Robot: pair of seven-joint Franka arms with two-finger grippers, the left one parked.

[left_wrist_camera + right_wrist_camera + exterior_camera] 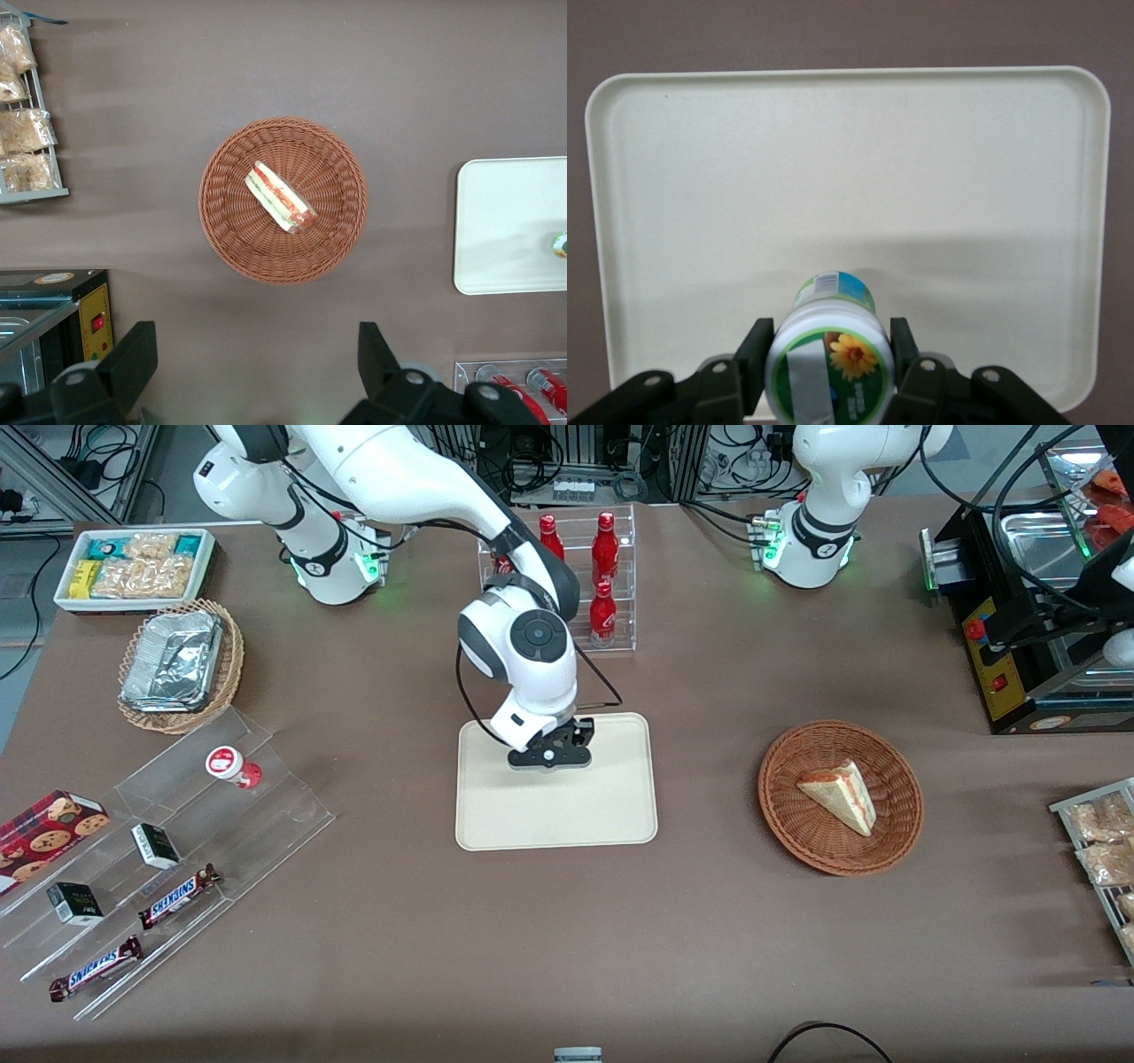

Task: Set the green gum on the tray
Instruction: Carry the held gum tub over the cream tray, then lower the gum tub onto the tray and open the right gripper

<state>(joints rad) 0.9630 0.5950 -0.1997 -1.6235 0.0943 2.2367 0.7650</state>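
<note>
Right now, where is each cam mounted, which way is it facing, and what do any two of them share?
Front view: sits high, facing the robots, looking down on the table; shows both arms, the gripper over the tray.
Right wrist view: on the working arm's wrist, looking down past the gripper shut on the green gum, above the tray.
Left wrist view: on the parked wrist, looking straight down at the sandwich basket; its own fingers show.
Shared: all three see the tray; the left wrist view catches the gum at its edge.

A brown counter fills the scene (evenly lit, soft shadows). Past its farther edge, grey floor, tangled black cables and aluminium framing show.
</note>
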